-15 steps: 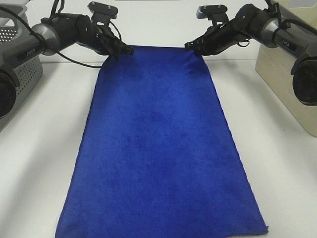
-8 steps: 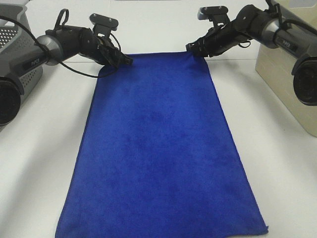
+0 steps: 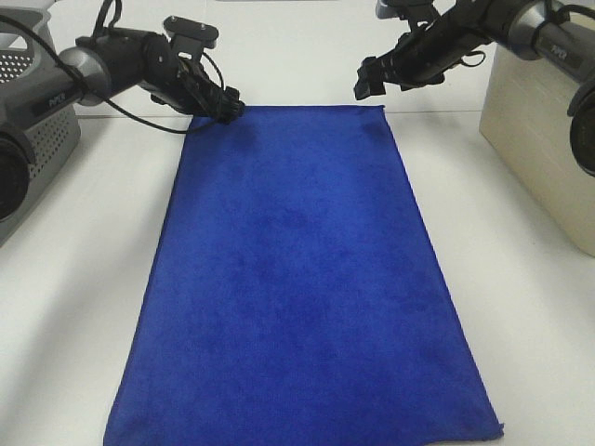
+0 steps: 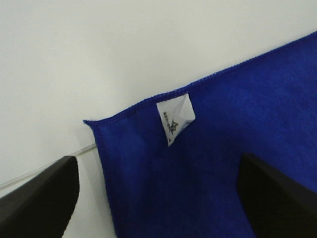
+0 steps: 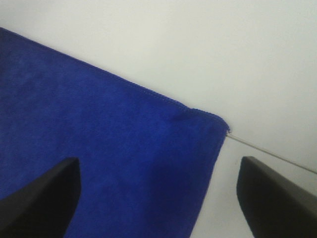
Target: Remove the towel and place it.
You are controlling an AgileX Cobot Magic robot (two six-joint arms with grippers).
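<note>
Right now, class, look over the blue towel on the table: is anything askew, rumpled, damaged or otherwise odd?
Nothing stands out. The towel lies spread flat on the white table, its far edge straight. Its small white tag is creased and folded over at one far corner. Both grippers are open and hold nothing.

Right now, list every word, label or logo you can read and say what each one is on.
"PiPER": white lettering on the left arm's link, small but just legible.
White lettering on the right arm's link: too blurred to read.
White tag at the towel corner: a dark star-like logo with tiny print, unreadable.
</note>
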